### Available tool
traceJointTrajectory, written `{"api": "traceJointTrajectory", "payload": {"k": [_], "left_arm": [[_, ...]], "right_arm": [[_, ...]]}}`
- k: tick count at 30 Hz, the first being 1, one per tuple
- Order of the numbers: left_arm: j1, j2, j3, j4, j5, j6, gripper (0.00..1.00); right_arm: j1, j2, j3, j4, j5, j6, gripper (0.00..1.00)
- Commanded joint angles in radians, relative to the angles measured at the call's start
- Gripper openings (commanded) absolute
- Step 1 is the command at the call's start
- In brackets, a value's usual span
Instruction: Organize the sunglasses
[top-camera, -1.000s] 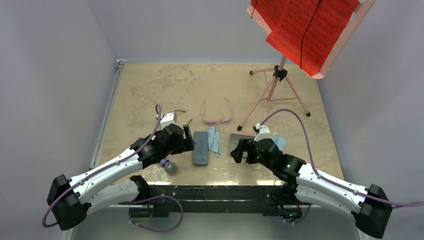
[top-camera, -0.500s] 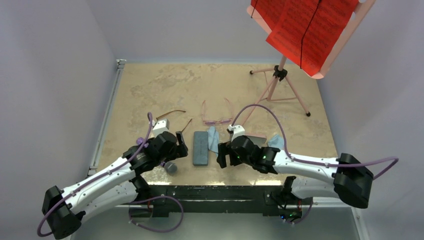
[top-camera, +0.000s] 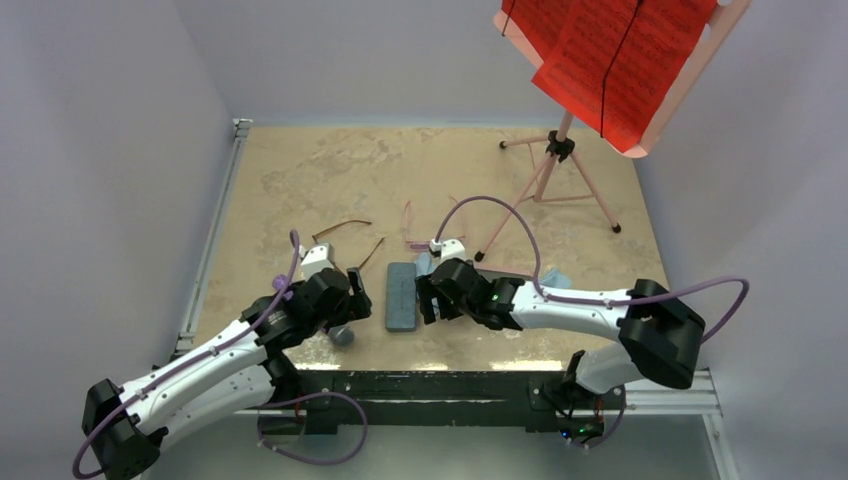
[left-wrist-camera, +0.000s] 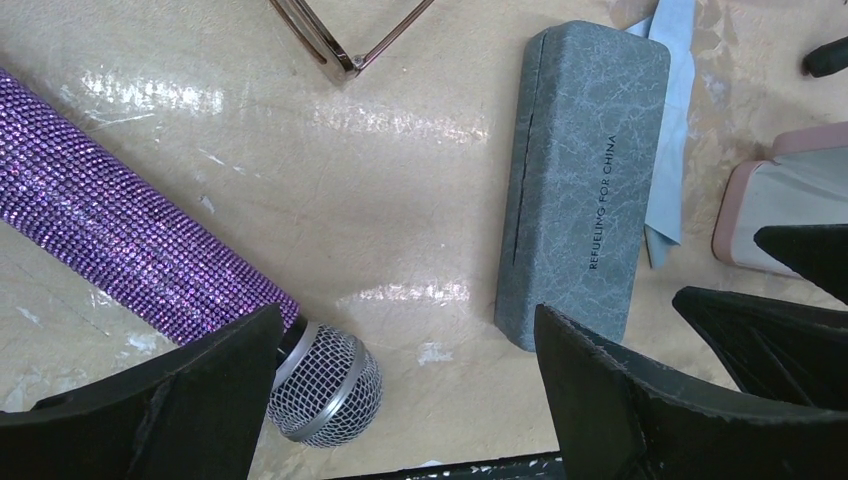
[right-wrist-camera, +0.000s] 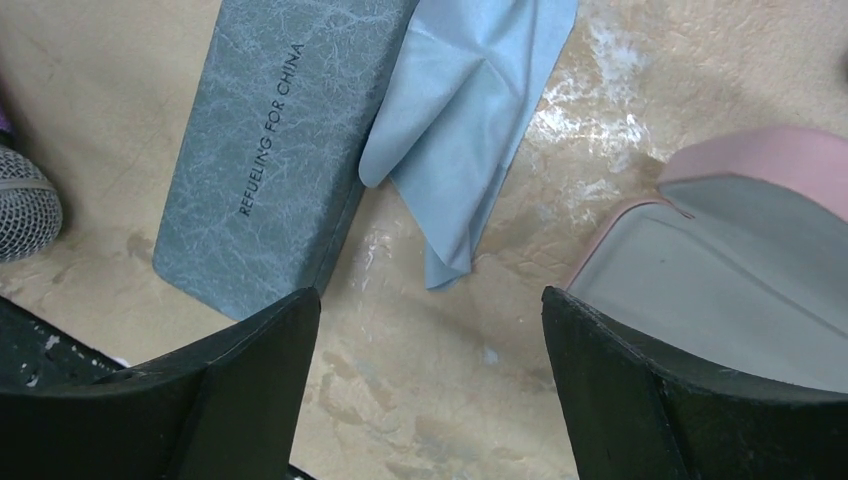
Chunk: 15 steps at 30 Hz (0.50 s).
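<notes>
On the beige stone counter (top-camera: 300, 170), thin dark brown sunglasses (left-wrist-camera: 342, 66) and translucent pink-purple sunglasses (top-camera: 415, 244) lie uncased. My left hand (left-wrist-camera: 405, 335) and right hand (right-wrist-camera: 430, 320) both gape empty.

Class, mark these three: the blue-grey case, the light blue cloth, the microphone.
blue-grey case (right-wrist-camera: 285, 150), right wrist view, middle of lid.
light blue cloth (right-wrist-camera: 470, 110), right wrist view, its middle.
microphone (left-wrist-camera: 325, 385), left wrist view, mesh head.

Dark brown pair (top-camera: 342, 225) is laid flat mid-table, thin temples unfolded, front hidden. Translucent pink-purple pair (top-camera: 408, 222) is laid just to its right, mostly occluded.
</notes>
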Motion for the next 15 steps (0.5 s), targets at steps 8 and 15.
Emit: {"api": "traceJointTrajectory", "payload": {"k": [8,15], "left_arm": [[0.003,-0.017,0.01,-0.034,-0.008,-0.023,1.0],[0.004,-0.037,0.011,-0.046,0.007,-0.035,1.0]], "right_arm": [[0.002,0.145,0.137,-0.047,0.067,-0.045,0.74],[-0.001,0.222,0.159,-0.046,0.054,-0.023,0.61]]}}
